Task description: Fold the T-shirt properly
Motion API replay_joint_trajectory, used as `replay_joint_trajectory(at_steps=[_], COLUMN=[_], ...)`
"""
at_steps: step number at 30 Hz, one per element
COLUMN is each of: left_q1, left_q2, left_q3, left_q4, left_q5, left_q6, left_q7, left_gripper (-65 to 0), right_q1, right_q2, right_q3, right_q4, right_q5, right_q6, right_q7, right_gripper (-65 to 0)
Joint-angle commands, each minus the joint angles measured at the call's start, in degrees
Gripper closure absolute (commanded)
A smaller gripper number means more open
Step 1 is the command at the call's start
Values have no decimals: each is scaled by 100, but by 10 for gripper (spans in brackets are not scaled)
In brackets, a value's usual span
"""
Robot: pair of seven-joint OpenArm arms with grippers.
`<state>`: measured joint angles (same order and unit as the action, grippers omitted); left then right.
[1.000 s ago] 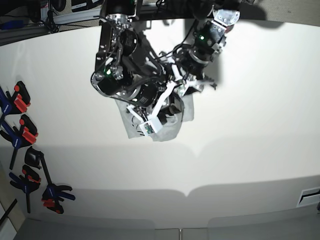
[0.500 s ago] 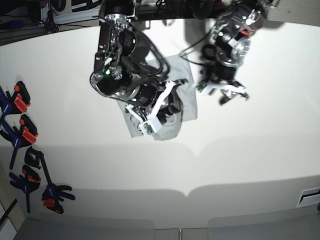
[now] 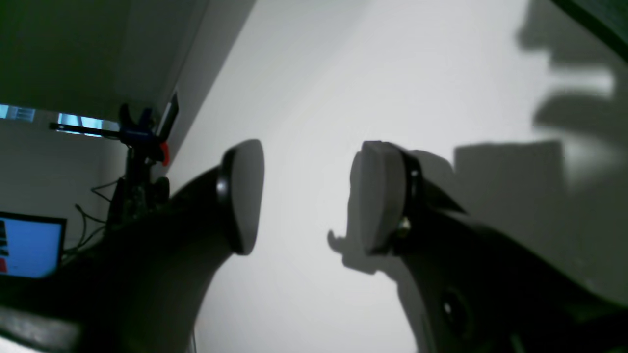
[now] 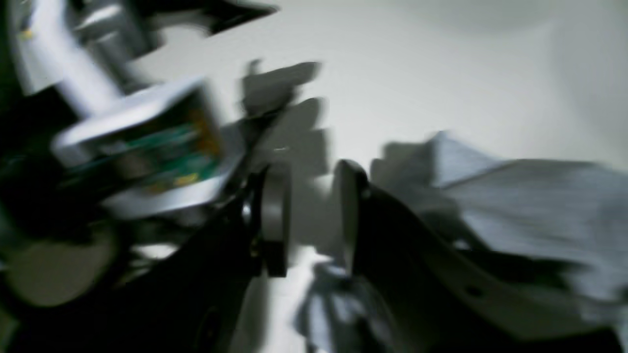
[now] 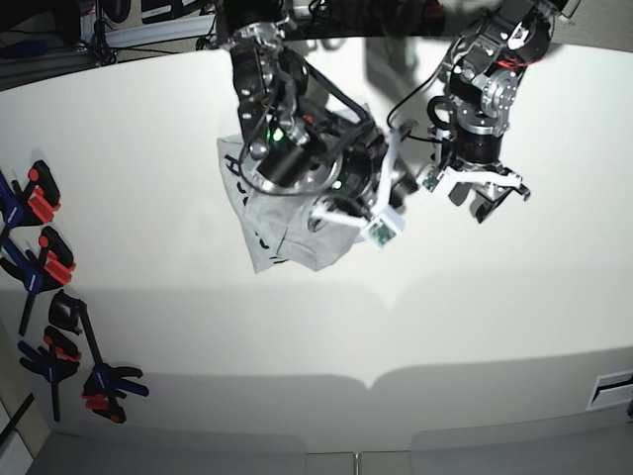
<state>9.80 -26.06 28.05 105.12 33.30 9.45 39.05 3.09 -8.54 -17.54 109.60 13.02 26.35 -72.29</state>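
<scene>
The grey T-shirt (image 5: 287, 237) lies bunched on the white table, with black lettering showing at its left edge. It is partly hidden under my right arm. In the blurred right wrist view it lies to the right of the fingers (image 4: 515, 196). My right gripper (image 5: 404, 188) sits at the shirt's right edge. Its jaws (image 4: 311, 215) stand a narrow gap apart with nothing seen between them. My left gripper (image 5: 485, 198) is open and empty over bare table to the right of the shirt, its pads wide apart in the left wrist view (image 3: 306, 196).
Several black, red and blue clamps (image 5: 45, 257) lie along the table's left edge. One clamp (image 3: 142, 137) and a lit screen (image 3: 29, 245) show beyond the table in the left wrist view. My two arms are close together at the table's back middle.
My right arm swung right across the shirt, which is now bunched to the left. My left gripper moved off the shirt, farther right and slightly down in the base view.
</scene>
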Motion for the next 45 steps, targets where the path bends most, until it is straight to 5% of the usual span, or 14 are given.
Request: replay_joint_trajectory(at_steps=[1, 9, 14, 19, 28, 35, 38, 43, 45], left_q1=[-59, -59, -59, -46, -46, -46, -48, -46, -46], left_q2=[-33, -33, -33, -31, -31, -31, -31, -31, -31], left_q3=[-26, -26, -26, -26, -26, -26, -26, -26, -26], left_q4=[114, 114, 114, 114, 114, 114, 114, 114, 114], left_q5=[116, 111, -234, -586, -592, -592, -592, -592, -592], left_q6=[177, 175, 175, 173, 173, 173, 173, 173, 173], left_q7=[-90, -90, -87, -87, -90, -92, -94, -94, -94], left_gripper=[-291, -291, -291, -291, -291, -291, -291, -291, -291], right_q1=[177, 243, 208, 162, 151, 173, 181, 181, 179], right_q2=[-46, 1058, 1471, 1816, 2011, 2011, 2011, 1904, 1794], right_q3=[0, 177, 800, 1379, 1484, 1486, 1484, 1486, 1484], right_q4=[214, 649, 627, 625, -39, -282, -282, -282, -280], right_q5=[61, -236, 28, 546, 1453, 1506, 1510, 1510, 1539], right_q6=[20, 20, 20, 22, 671, 732, 730, 728, 730], right_q7=[131, 264, 588, 361, 94, 79, 83, 90, 83], right_gripper=[-163, -177, -388, -411, -411, -410, -355, 0, 0])
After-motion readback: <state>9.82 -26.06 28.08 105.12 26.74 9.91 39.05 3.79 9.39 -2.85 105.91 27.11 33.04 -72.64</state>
